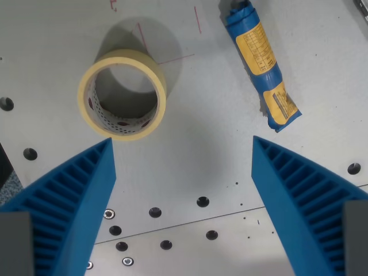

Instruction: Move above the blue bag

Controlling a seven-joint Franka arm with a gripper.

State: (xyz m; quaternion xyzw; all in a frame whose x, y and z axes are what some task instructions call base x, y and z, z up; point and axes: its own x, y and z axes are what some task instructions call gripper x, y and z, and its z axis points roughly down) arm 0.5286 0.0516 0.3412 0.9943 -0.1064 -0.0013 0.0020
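The blue bag [261, 63], a rolled packet with yellow label panels, lies on the grey table at the wrist view's upper right, running diagonally. My gripper [183, 149] hangs above the table, open, its two blue ribbed fingers [75, 207] spread wide with nothing between them. The bag sits up and to the right of the gap between the fingers, beyond the right fingertip.
A roll of cream masking tape [122, 95] stands on the table at upper left, just past the left fingertip. The grey table [201, 132] has several screw holes along the bottom and edges, and thin red pen marks near the top.
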